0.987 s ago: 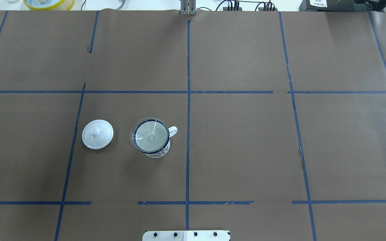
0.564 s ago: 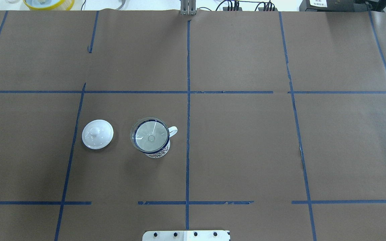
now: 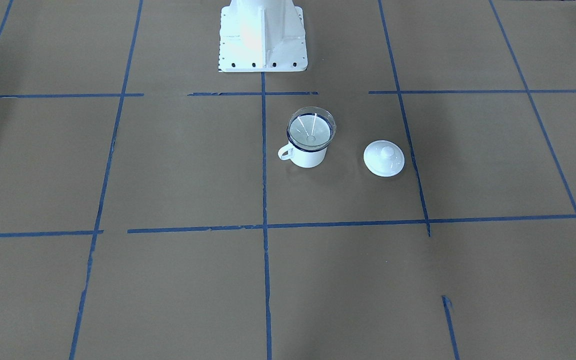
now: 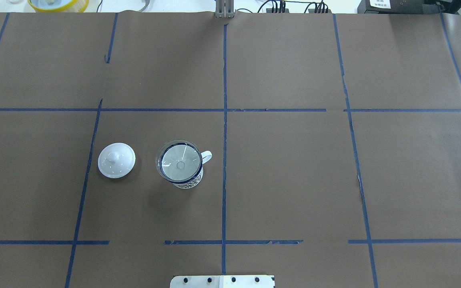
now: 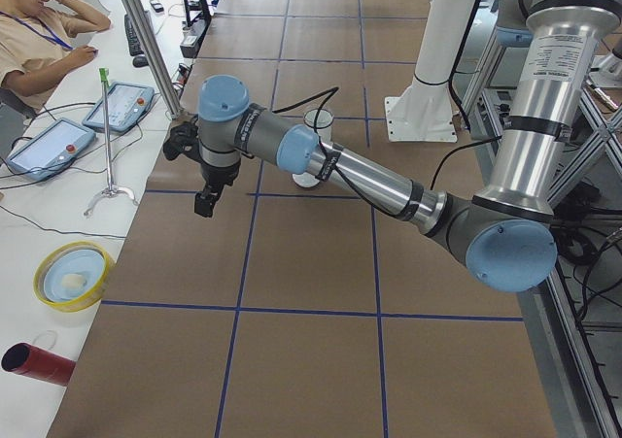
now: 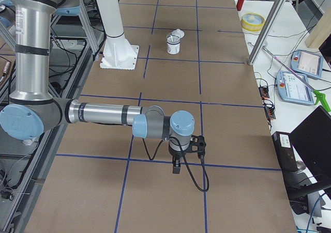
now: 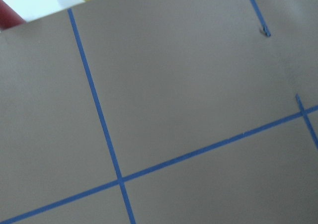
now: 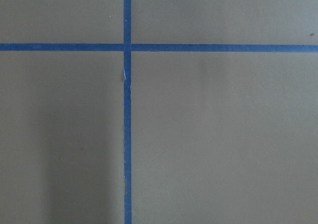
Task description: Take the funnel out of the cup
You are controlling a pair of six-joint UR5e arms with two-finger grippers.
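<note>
On table (image 4: 294, 180), clear wide-rimmed funnel (image 4: 181, 162) seated in white blue-rimmed cup (image 4: 189, 183), left fingers (image 5: 204, 205), right fingers (image 6: 176, 168), opening impossible to tell

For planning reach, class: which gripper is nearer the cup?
Left. The left gripper hangs over the half holding the cup; the right gripper hangs at the opposite end.

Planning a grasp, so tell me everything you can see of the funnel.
The funnel is small, transparent and plastic-looking, with a wide round rim and a narrow central outlet. It sits upright in the mouth of the cup, touching only the cup. The white lid lies apart beside it.
</note>
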